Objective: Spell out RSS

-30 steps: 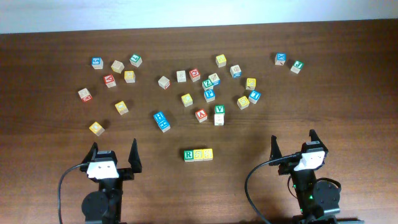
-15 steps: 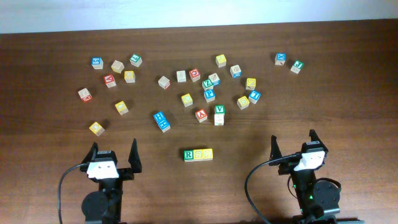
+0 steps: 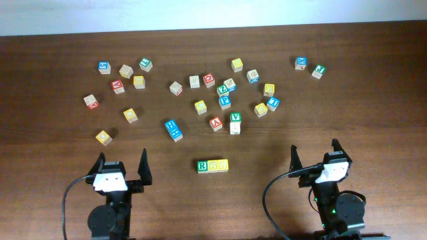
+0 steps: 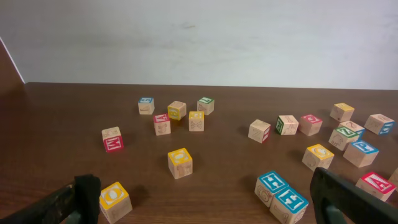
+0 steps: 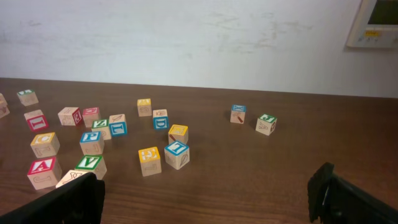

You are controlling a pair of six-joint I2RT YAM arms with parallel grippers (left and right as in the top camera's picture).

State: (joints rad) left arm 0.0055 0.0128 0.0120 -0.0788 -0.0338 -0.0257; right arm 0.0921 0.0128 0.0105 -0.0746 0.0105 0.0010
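Three blocks stand side by side in a row (image 3: 213,165) at the front middle of the table: a green R block (image 3: 203,165) on the left and two yellow blocks (image 3: 218,165) to its right. My left gripper (image 3: 121,163) is open and empty at the front left, well left of the row. My right gripper (image 3: 314,154) is open and empty at the front right. In the left wrist view the open fingers (image 4: 202,202) frame scattered blocks, and in the right wrist view the fingers (image 5: 208,199) do the same. The row is out of both wrist views.
Many loose letter blocks lie across the far half of the table. Two blue blocks (image 3: 173,129) (image 4: 281,196) sit together left of centre. A yellow O block (image 3: 103,137) (image 4: 115,200) lies near my left gripper. A green V block (image 3: 235,119) (image 5: 91,165) sits right behind another block.
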